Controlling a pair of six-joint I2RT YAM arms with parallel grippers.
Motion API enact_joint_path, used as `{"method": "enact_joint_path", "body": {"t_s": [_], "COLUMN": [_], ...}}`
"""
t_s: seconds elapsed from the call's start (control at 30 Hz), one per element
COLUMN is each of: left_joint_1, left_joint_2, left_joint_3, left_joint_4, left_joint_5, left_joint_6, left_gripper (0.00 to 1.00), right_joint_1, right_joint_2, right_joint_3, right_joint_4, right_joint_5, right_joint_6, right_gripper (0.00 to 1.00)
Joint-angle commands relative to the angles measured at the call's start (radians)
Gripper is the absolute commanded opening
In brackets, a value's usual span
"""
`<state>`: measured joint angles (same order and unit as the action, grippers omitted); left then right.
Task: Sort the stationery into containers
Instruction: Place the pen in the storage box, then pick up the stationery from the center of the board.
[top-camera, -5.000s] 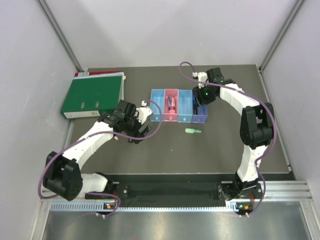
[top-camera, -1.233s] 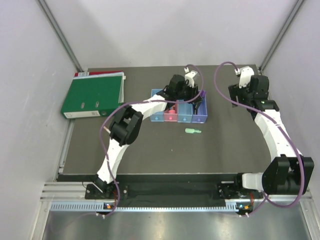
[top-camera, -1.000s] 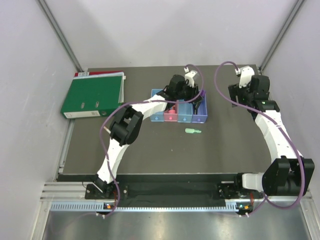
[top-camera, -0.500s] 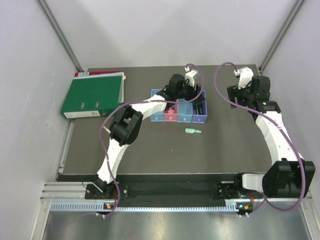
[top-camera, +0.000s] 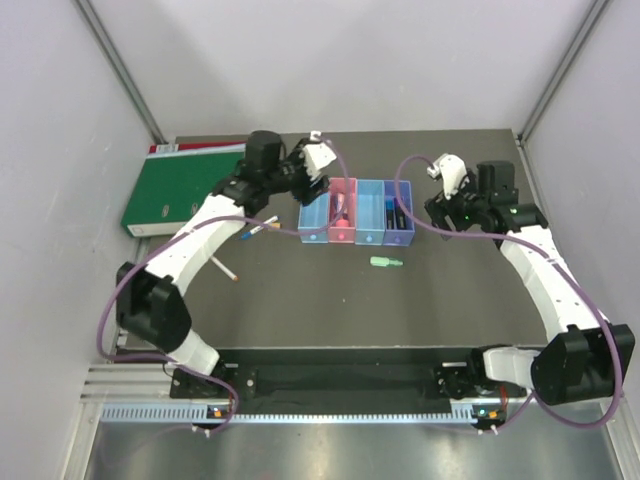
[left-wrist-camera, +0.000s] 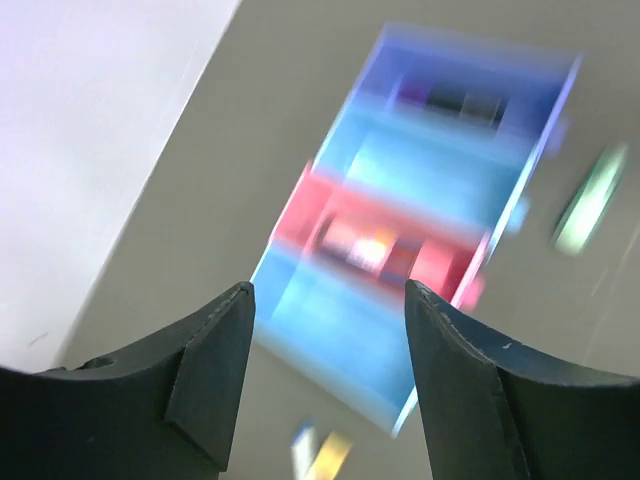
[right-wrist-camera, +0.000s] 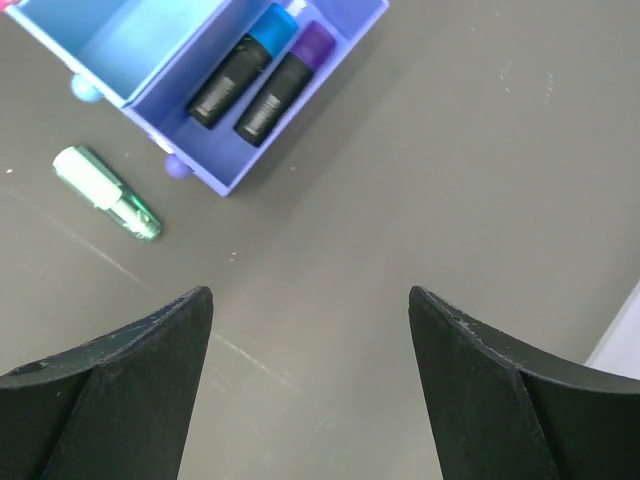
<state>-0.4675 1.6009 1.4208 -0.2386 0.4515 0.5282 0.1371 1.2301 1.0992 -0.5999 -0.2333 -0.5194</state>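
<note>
Lying near the containers (top-camera: 370, 222), one green marker (top-camera: 385, 262) is unsorted

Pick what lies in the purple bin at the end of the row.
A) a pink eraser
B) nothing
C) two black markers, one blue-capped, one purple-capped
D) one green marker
C: the right wrist view shows two black markers, one with a blue cap and one with a purple cap, side by side inside the purple bin, while the green marker lies outside it on the table.
</note>
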Motion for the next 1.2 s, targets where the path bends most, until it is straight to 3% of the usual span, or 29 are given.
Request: {"method": "enact_joint_path", "body": {"t_s": [0.0,0.07,0.17,0.27,0.43,0.87,1.17], "left_joint_1": [0.098,0.154,0.185,0.208,0.233,0.268,0.274], "left_joint_2": [-0.032,-0.022,0.025,0.099,0.249,0.318,0.392], "left_joint_3": [-0.123,-0.128,-0.112,-0.064,0.039,0.009,0.027], "left_joint_4": [-0.318,-0.460,-0.611,-0.746,-0.890,-0.601,-0.573], "left_joint_5": [0.044,0.108,0.092,0.084,0.096,0.050,0.010], "left_joint_6": [0.470,0.659,0.919,1.054,1.139,1.132,1.135], "left_gripper": [0.67,0.67,0.67,0.67,0.68,0.69,0.68], "right_joint_1": [0.045,0.062,0.096,0.113,0.122,0.131,0.141], "right_joint_2": [-0.018,-0.020,-0.021,-0.026,-0.024,0.005,0.031], "right_joint_3": [0.027,0.037,0.048,0.059,0.071,0.067,0.088], "right_joint_4": [-0.015,-0.026,-0.041,-0.061,-0.078,-0.072,-0.061], "right_joint_5": [-0.017,-0.011,0.009,0.026,0.052,0.058,0.055], "right_joint_6": [-0.042,-0.041,-0.039,-0.053,-0.074,-0.059,-0.047], "right_gripper": [0.79,0.79,0.79,0.79,0.80,0.80,0.80]}}
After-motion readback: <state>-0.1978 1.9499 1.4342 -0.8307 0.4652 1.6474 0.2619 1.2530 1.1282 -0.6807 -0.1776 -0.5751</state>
